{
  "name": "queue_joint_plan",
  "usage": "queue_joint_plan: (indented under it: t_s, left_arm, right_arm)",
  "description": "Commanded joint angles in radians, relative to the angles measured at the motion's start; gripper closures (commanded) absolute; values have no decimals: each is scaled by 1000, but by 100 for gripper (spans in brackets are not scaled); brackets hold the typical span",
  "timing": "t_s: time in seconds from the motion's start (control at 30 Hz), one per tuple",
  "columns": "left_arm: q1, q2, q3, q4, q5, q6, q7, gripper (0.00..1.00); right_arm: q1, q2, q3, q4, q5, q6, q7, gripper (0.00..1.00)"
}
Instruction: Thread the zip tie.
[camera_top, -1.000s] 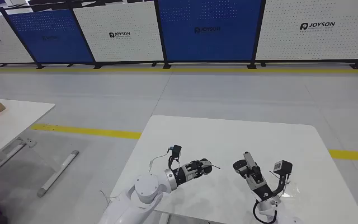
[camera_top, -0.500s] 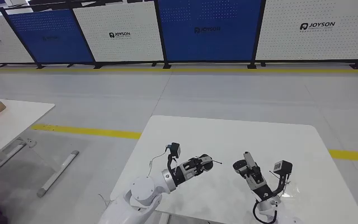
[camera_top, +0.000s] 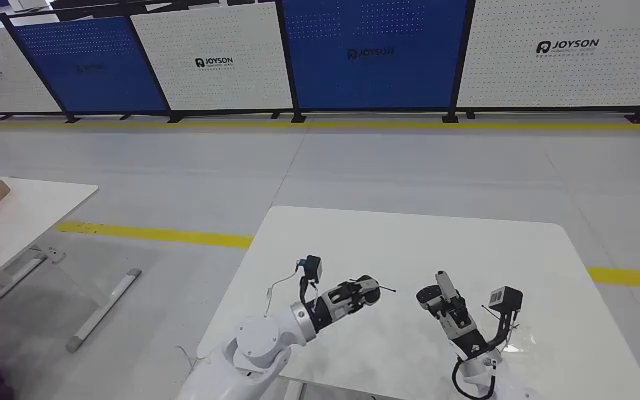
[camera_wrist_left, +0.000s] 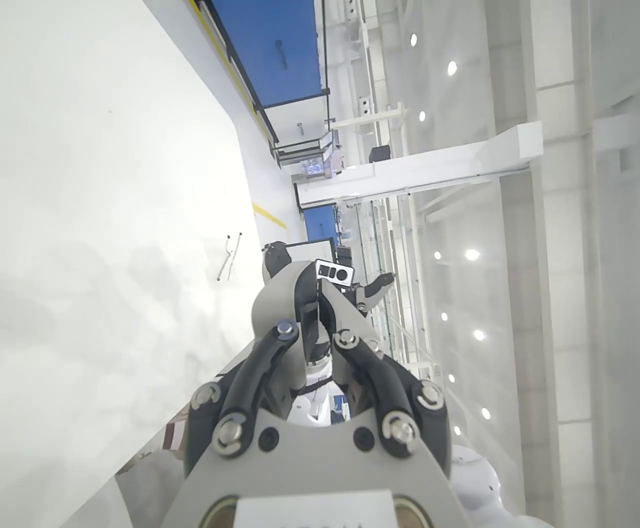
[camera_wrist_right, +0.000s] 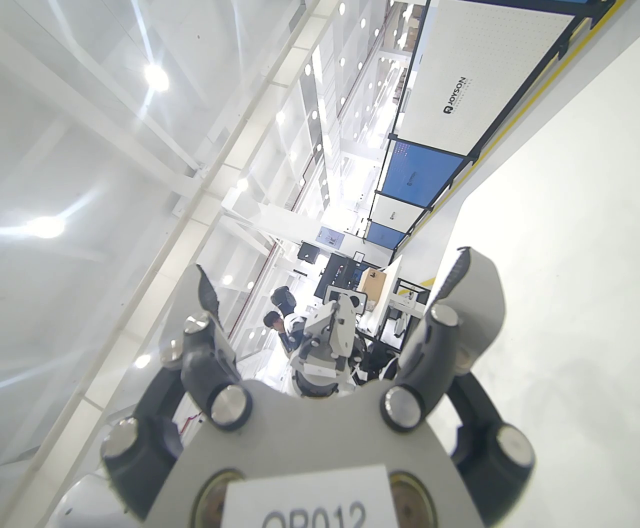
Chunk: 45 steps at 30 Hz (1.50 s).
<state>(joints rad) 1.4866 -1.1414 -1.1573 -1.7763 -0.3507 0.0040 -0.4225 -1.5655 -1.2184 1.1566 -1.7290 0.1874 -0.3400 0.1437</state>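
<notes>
My left gripper (camera_top: 370, 290) hovers over the near left part of the white table (camera_top: 420, 240), shut on a thin dark zip tie (camera_top: 386, 291) that sticks out toward the other arm. In the left wrist view its fingers (camera_wrist_left: 314, 280) press together; the tie is hard to make out there. My right gripper (camera_top: 436, 288) stands a short way to the right, open and holding nothing. In the right wrist view, the right gripper (camera_wrist_right: 335, 285) has its fingers spread wide, framing the left gripper (camera_wrist_right: 330, 325) farther off.
Two loose zip ties (camera_wrist_left: 229, 256) lie on the table near the right arm. The table's far half is bare white surface. Beyond it are open floor, a yellow line (camera_top: 150, 234) and blue and white pegboard panels (camera_top: 375, 55).
Over the first half second the left gripper rose slightly and drew back a little with the tie. The right arm has stayed put.
</notes>
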Motion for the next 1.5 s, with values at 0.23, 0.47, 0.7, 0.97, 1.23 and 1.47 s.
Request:
queue_joint_plan:
  t_s: [0.23,0.47,0.7,0.97,1.23,1.47]
  left_arm:
    - [-15,-1,19,43,22,25,-2,100]
    - [-15,-1,19,43,22,25,-2,100]
    - [-15,-3,21,40,13,18,11,100]
    - [-52,-14,61,63,-46,33,15,100]
    - [-52,-14,61,63,-46,33,15,100]
    - [-52,-14,61,63,-46,33,15,100]
  right_arm:
    - [0,0,0,0,0,0,0,0]
    - [0,0,0,0,0,0,0,0]
    - [0,0,0,0,0,0,0,0]
    - [0,0,0,0,0,0,0,0]
    - [-14,9,66,-20,-10,21,24,0]
    - [-54,31,178,-44,41,61,193,0]
